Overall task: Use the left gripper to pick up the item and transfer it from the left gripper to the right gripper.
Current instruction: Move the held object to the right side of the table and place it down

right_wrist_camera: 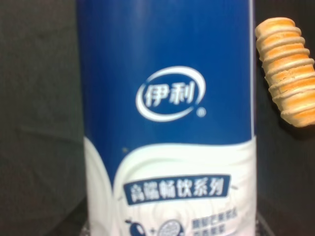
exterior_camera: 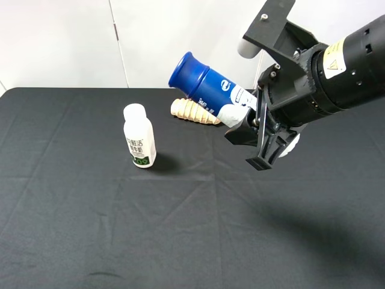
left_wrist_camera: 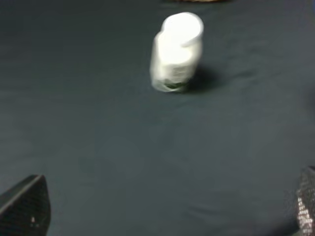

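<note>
The item [exterior_camera: 207,90] hung clear of the table [exterior_camera: 90,229]. It was tilted, with its blue cap pointing toward 10 o'clock in the high view. Your right gripper [exterior_camera: 249,129] was clamped on its white lower end. The bread roll [exterior_camera: 194,111] showed just past it toward 7 o'clock, and the white bottle [exterior_camera: 139,136] stood well apart at 8 o'clock. Your left gripper [left_wrist_camera: 165,209] was spread wide and empty, so the handover looked done. Because the long bottle was held by one end only, it could have pivoted between the pads or slid out on a sharp swing and dropped onto the roll.
</note>
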You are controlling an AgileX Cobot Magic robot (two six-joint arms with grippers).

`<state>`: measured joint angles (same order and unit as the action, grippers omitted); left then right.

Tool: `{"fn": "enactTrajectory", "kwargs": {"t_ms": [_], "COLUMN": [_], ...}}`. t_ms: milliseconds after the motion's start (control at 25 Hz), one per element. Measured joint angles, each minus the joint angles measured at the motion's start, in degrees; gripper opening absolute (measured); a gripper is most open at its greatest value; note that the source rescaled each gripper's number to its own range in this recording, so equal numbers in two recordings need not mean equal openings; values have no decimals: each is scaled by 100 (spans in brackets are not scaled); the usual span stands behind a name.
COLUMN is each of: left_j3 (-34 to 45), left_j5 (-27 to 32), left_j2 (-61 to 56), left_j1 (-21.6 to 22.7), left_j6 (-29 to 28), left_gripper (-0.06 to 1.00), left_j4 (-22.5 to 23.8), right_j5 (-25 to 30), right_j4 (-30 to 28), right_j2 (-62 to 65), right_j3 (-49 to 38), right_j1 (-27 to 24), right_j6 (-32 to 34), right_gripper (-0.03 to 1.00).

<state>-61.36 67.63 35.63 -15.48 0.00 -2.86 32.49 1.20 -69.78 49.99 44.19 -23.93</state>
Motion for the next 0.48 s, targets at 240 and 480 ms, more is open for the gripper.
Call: {"fn": "enactTrajectory", "kwargs": {"t_ms": [240,480], "left_j3": [850,1896], "left_j5": [0,0], "left_j2": [-1233,-2377], "left_j1": [6,6], "left_j6": [-193,-212], "left_gripper": [100,100], "left_j4": [626,743], "right_j5": [-6,-119], "right_j4": [4,6], "right_j2": [0,0], "right_j3": [0,0], "right_j1": [0,0], "right_j6": [0,0], "right_gripper": [7,7]}}
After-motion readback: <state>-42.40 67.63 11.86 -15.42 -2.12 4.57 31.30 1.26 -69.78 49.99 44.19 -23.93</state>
